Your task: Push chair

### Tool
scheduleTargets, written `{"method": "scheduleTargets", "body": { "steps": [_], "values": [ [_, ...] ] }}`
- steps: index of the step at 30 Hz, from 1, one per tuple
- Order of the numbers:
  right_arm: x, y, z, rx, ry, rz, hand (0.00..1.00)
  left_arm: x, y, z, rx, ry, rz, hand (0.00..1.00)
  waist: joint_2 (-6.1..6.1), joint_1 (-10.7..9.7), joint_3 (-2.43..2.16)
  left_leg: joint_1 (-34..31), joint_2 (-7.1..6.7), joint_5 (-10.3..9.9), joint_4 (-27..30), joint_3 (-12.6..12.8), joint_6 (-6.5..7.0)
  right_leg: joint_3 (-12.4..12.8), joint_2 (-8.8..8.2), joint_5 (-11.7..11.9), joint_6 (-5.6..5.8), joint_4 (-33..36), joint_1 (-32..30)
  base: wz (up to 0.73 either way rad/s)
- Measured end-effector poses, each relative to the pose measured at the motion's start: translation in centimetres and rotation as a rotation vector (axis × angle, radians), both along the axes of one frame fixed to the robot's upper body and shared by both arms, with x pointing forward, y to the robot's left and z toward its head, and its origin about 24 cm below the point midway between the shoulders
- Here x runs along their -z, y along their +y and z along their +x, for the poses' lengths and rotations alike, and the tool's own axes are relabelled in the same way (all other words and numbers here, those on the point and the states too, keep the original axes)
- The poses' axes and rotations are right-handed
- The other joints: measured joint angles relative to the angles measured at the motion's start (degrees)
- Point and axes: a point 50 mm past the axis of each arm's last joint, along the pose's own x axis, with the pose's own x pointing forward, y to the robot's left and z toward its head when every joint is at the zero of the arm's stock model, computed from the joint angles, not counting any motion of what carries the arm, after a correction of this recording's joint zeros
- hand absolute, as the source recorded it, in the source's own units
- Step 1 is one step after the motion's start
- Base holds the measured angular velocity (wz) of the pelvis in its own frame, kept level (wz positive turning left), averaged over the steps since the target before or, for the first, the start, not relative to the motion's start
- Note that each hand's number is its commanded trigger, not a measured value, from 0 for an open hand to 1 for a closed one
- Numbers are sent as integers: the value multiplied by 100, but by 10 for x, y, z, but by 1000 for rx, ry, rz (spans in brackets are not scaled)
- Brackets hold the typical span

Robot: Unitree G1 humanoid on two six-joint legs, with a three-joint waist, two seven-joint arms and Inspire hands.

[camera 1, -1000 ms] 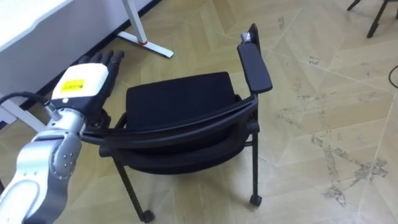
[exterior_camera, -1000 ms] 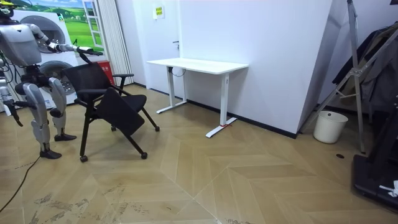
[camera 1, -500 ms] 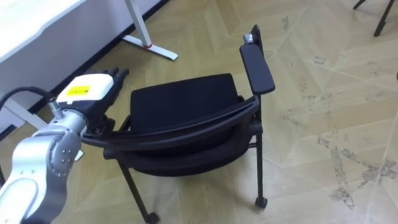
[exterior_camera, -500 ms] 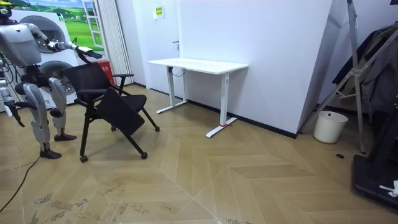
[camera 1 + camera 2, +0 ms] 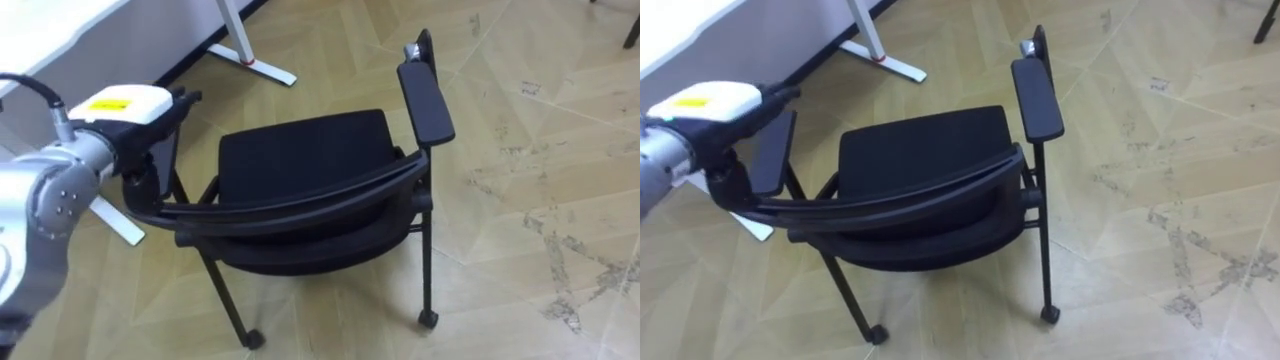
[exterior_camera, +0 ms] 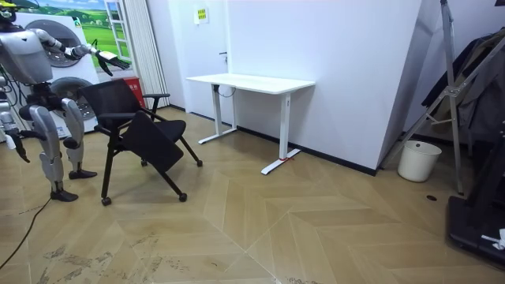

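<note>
The robot is standing behind a black wheeled chair [image 5: 300, 160] on the wooden floor [image 5: 540, 150], close to a white desk [image 5: 60, 35]. Its left hand [image 5: 128, 108] is hovering over the left end of the chair's backrest, fingers stretched out straight and held together. Its right hand [image 6: 19, 148] is hanging low at its side.

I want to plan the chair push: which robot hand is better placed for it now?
The left, probably. The left robot hand is open over the left end of the backrest of the black chair. The right robot hand hangs low at the robot's side, away from the chair.
</note>
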Motion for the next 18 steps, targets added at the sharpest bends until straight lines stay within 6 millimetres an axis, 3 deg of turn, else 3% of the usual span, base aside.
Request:
{"method": "scheduleTargets", "body": {
  "steps": [2, 7, 12, 13, 18],
  "values": [
    [0, 0, -2, 1, -1, -1, 0, -17, -6, 1, 36, -43, 14, 0, 4, 74, -3, -1, -1, 0, 5, -18, 0, 5, 0, 0, 0, 0, 3, 0],
    [0, -1, -5, 3, 2, -4, 0, -38, -8, 4, 73, -59, 11, 0, 68, 126, -41, 21, -2, 0, 4, -108, 0, 23, 4, 0, 0, 1, 46, 3],
    [-1, -3, -6, 30, -10, -2, 0, -53, -5, 3, 106, -11, 2, 0, 47, 148, -9, 91, -3, 0, -18, -120, 0, 35, 6, 0, 0, 0, 101, 2],
    [-1, -3, -7, 36, -12, 2, 0, -56, -4, 3, 105, -4, 14, 0, 66, 147, -24, 94, -4, 0, -19, -120, 0, 55, 6, 0, 0, 2, 106, 0],
    [-1, -3, -8, 0, -9, -5, 0, -70, -1, 2, 92, 18, 56, 0, 19, 209, 11, 89, -12, 0, -11, -113, 1, 259, 12, 0, 0, 1, 106, 0]
  ]
}}
